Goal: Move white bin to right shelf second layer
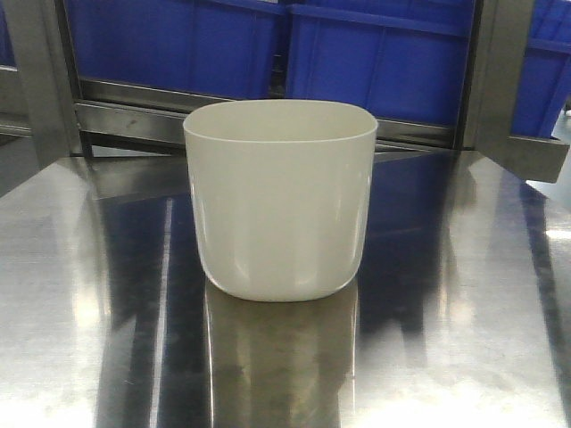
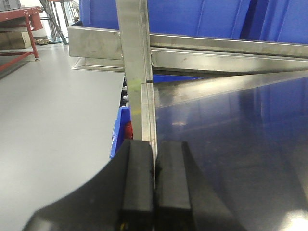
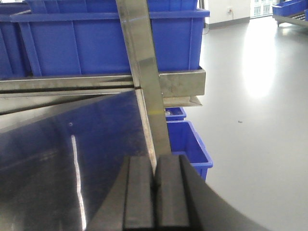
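The white bin (image 1: 279, 201) stands upright in the middle of the mirror-like steel table (image 1: 80, 294), seen only in the front view; its mouth faces up. No gripper appears in that view. In the left wrist view my left gripper (image 2: 155, 147) is shut with nothing between its black pads, hovering over the table's left edge. My right gripper (image 3: 154, 161) is likewise shut and empty, above the table's right edge. The right shelf second layer with rollers is out of view.
Blue crates (image 1: 375, 53) fill a steel rack tier (image 1: 125, 116) just behind the table. Upright steel posts (image 2: 135, 67) (image 3: 147, 72) stand at the table's two corners. More blue crates (image 3: 190, 142) sit on the grey floor (image 3: 260, 144) to the right.
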Robot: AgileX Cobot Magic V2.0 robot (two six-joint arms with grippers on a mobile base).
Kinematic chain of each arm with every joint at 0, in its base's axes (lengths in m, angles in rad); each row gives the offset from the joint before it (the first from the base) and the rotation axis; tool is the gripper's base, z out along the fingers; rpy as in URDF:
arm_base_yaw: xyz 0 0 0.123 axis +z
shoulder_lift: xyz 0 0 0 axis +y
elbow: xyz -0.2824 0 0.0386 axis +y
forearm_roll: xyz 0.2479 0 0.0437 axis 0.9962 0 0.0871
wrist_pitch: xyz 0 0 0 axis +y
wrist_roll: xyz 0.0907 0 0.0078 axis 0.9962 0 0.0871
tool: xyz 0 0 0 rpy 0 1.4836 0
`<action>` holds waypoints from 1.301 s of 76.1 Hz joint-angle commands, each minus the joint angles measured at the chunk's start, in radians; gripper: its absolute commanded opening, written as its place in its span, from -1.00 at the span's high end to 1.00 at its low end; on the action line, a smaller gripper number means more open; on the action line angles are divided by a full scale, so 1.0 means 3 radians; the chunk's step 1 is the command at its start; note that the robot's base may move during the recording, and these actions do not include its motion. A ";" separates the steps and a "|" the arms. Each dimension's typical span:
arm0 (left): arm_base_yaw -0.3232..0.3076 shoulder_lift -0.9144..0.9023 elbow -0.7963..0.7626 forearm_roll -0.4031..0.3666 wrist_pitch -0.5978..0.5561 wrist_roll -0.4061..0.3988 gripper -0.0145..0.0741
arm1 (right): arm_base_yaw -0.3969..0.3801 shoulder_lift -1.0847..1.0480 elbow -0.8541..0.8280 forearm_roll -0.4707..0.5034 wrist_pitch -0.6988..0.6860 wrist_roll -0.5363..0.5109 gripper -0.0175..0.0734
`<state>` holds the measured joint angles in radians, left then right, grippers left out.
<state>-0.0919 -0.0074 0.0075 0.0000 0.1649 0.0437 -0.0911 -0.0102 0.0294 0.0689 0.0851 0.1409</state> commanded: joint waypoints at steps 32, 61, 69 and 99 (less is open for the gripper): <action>-0.0019 -0.0046 0.0123 0.0000 -0.0292 -0.0018 0.48 | -0.0004 -0.0003 -0.0077 -0.0034 -0.0790 0.0003 0.50; -0.0019 -0.0046 0.0123 0.0000 -0.0292 -0.0018 0.48 | 0.0001 0.1894 -0.1568 0.0054 -0.0213 0.0357 0.50; -0.0019 -0.0046 0.0123 0.0000 -0.0292 -0.0018 0.48 | 0.0001 0.2426 -0.2148 0.0065 0.0261 0.0357 0.50; -0.0019 -0.0046 0.0123 0.0000 -0.0292 -0.0018 0.48 | 0.0991 0.4044 -0.3716 0.0000 0.1304 0.0350 0.50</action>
<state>-0.0919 -0.0074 0.0075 0.0000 0.1649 0.0437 0.1430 1.1546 -1.0134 0.0841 0.5338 0.2488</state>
